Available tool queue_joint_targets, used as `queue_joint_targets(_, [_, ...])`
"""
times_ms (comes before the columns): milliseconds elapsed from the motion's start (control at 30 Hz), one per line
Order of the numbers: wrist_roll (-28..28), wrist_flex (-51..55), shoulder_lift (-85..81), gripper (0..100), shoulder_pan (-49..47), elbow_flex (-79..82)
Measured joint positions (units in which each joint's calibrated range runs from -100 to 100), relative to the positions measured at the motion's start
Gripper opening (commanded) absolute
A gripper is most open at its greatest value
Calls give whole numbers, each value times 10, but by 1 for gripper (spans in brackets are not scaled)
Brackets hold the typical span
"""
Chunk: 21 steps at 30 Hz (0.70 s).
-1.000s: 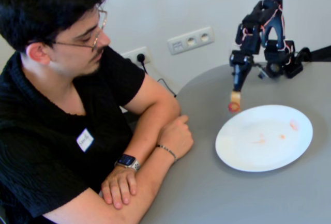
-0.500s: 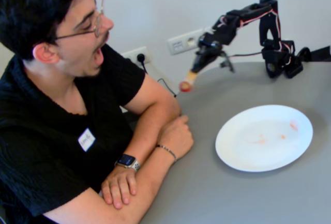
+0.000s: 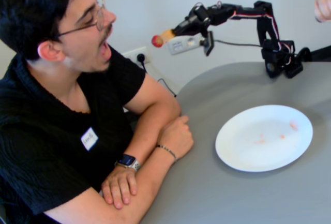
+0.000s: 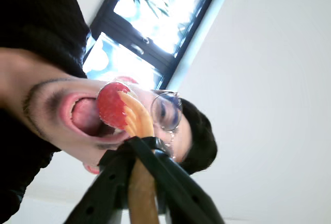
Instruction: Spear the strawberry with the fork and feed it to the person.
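The strawberry (image 3: pixel 156 41) is stuck on the tines of the pale orange fork (image 3: pixel 166 35), in the air a short way in front of the person's (image 3: pixel 77 32) wide-open mouth. My gripper (image 3: pixel 179 28) is shut on the fork's handle, with the arm stretched left over the table edge. In the wrist view the strawberry (image 4: pixel 111 105) sits on the fork (image 4: pixel 137 119) right before the person's open mouth (image 4: pixel 83 116), and the gripper (image 4: pixel 140 145) clamps the handle. The person's face (image 4: pixel 165 113) is partly hidden behind the fork.
A white plate (image 3: pixel 227 146) with faint orange smears lies on the grey round table (image 3: pixel 217 198). The person's folded arms (image 3: pixel 155 162) rest on the table's left edge. The arm's base (image 3: pixel 279 58) stands at the back. Another hand (image 3: pixel 323 4) shows at the top right.
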Motion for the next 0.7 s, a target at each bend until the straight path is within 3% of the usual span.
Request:
queue_joint_targets(400, [4, -4, 216, 1, 85, -258])
queue_joint_targets(700, [4, -4, 270, 1, 111, -339])
